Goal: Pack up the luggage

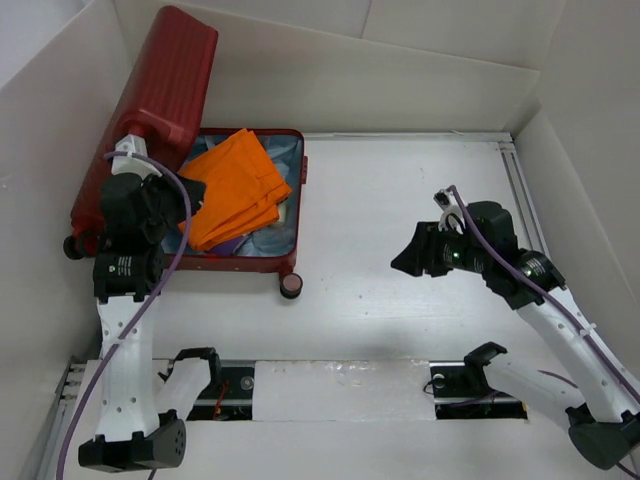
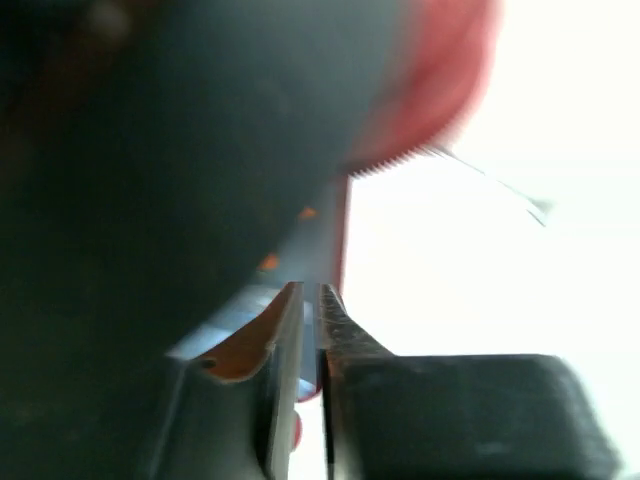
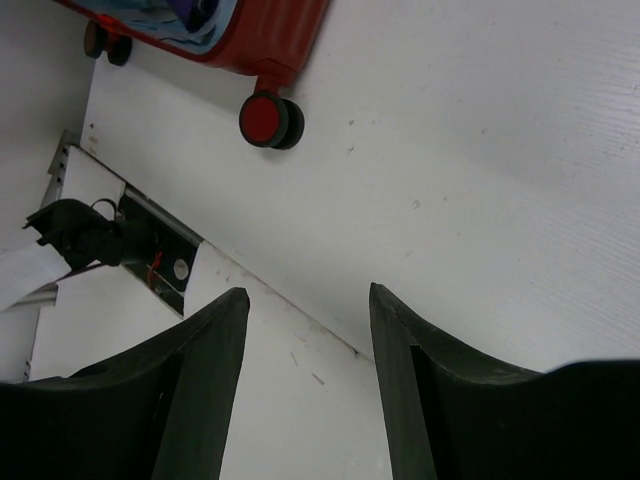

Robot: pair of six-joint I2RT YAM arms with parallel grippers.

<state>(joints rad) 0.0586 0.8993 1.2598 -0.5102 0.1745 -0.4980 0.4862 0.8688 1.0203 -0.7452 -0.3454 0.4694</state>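
Probably closing comes next: the luggage (image 1: 240, 265) lies open at ten o'clock on the tabletop (image 1: 400, 220), so we should tip its lid (image 1: 165, 75) slowly. Left gripper (image 2: 310, 295) jaws are nearly pressed together, and we cannot tell whether they hold anything. Right gripper (image 3: 307, 292) jaws are wide and empty.

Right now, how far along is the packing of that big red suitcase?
Orange folded cloth already lies inside the open dark-red hard-shell suitcase. The left gripper, fingers together, is beside its raised lid; the right gripper hangs open, apart. Closing is left.
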